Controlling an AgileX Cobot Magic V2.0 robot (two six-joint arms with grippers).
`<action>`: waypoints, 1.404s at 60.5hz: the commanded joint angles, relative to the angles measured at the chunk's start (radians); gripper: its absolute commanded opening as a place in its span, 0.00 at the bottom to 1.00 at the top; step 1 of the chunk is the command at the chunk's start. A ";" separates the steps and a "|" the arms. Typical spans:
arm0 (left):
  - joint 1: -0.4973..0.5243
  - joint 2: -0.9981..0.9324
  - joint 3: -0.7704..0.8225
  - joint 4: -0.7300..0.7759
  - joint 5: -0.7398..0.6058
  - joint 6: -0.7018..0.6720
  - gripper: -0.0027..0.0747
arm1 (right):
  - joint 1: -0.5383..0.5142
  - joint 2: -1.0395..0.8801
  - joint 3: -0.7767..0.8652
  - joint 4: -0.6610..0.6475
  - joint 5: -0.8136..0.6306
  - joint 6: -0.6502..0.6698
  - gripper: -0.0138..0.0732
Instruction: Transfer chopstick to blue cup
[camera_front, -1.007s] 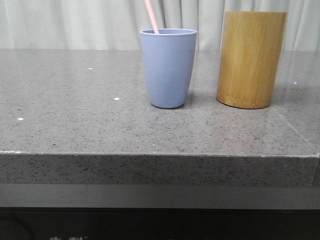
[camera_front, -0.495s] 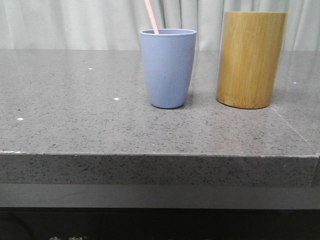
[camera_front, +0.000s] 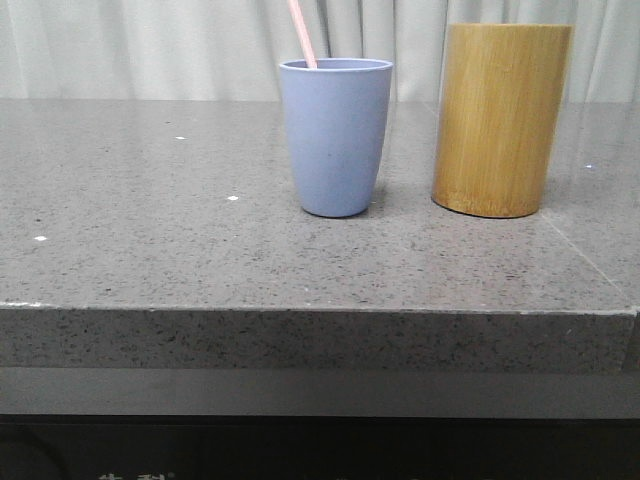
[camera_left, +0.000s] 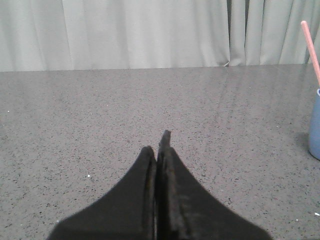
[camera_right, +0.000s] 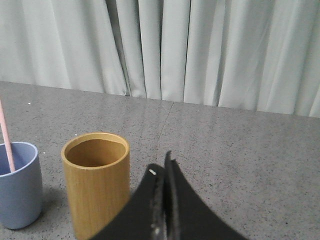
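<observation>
The blue cup (camera_front: 336, 136) stands upright on the grey stone table. A pale pink chopstick (camera_front: 303, 33) leans out of it toward the left. The cup (camera_left: 315, 124) and chopstick (camera_left: 311, 50) also show in the left wrist view, and the cup (camera_right: 18, 183) and chopstick (camera_right: 6, 139) in the right wrist view. Neither gripper shows in the front view. My left gripper (camera_left: 157, 150) is shut and empty, low over bare table well to the left of the cup. My right gripper (camera_right: 162, 170) is shut and empty, right of the bamboo cylinder.
A taller tan bamboo cylinder (camera_front: 501, 120) stands just right of the blue cup; its inside (camera_right: 95, 151) looks empty in the right wrist view. The table's front edge (camera_front: 320, 310) runs across the front view. Grey curtains hang behind the table.
</observation>
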 joint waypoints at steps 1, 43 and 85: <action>0.000 0.015 -0.025 0.001 -0.086 -0.007 0.01 | -0.006 -0.067 0.027 -0.006 -0.096 -0.005 0.03; 0.000 0.015 -0.025 0.001 -0.086 -0.007 0.01 | -0.006 -0.247 0.128 -0.004 -0.117 -0.005 0.03; 0.000 0.002 0.011 0.001 -0.131 -0.007 0.01 | -0.006 -0.247 0.128 -0.004 -0.117 -0.005 0.03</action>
